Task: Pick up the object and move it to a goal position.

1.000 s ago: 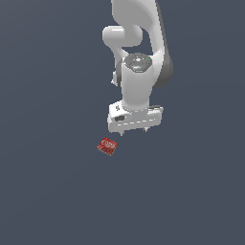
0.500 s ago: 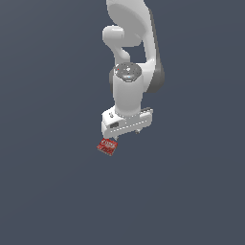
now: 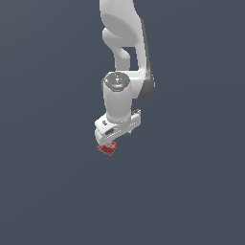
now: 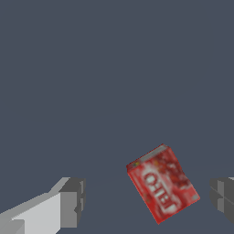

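Note:
The object is a small flat red box (image 4: pixel 162 183) with white lettering, lying flat on the dark grey surface. In the wrist view it sits between my two grey fingertips (image 4: pixel 73 201), nearer one of them, with a gap on each side. In the exterior view the red box (image 3: pixel 107 149) peeks out just below the white gripper (image 3: pixel 113 139), which hangs over it and hides part of it. The gripper is open and holds nothing.
The white arm (image 3: pixel 125 62) rises straight up behind the gripper in the exterior view. Around the box there is only plain dark grey floor (image 3: pixel 191 191).
The gripper has moved toward the exterior view's left and down, from beside the box to directly above it. The box has stayed in place.

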Controlling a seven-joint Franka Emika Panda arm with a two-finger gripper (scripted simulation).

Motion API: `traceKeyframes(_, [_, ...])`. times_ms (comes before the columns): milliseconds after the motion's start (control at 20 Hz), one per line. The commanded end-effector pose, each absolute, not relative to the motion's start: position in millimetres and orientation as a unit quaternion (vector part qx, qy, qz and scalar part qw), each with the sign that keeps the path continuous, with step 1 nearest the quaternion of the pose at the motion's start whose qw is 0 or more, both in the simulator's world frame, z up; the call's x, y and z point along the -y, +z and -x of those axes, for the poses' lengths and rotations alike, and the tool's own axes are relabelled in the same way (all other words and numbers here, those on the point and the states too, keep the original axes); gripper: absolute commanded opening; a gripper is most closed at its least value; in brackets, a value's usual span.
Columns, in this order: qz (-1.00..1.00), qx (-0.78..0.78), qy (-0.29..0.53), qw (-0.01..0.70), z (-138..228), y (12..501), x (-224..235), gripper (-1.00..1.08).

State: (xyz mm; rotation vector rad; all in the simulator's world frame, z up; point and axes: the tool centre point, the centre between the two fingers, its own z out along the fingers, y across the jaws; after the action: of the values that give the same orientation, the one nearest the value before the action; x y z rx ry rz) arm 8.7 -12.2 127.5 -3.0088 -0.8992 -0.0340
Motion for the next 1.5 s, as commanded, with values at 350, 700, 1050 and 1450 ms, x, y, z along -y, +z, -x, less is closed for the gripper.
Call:
traceKeyframes(350, [0.921, 0.39, -0.005, -0.002, -4, 101, 42, 1.0])
traceKeyframes(700, [0.888, 0.46, -0.002, -0.002, 1, 83, 61, 1.0])
traceKeyframes(1050, [0.863, 0.505, -0.001, -0.001, 5, 71, 74, 1.0])
traceKeyframes(1450, [0.851, 0.525, 0.0, 0.0, 7, 65, 79, 1.0])
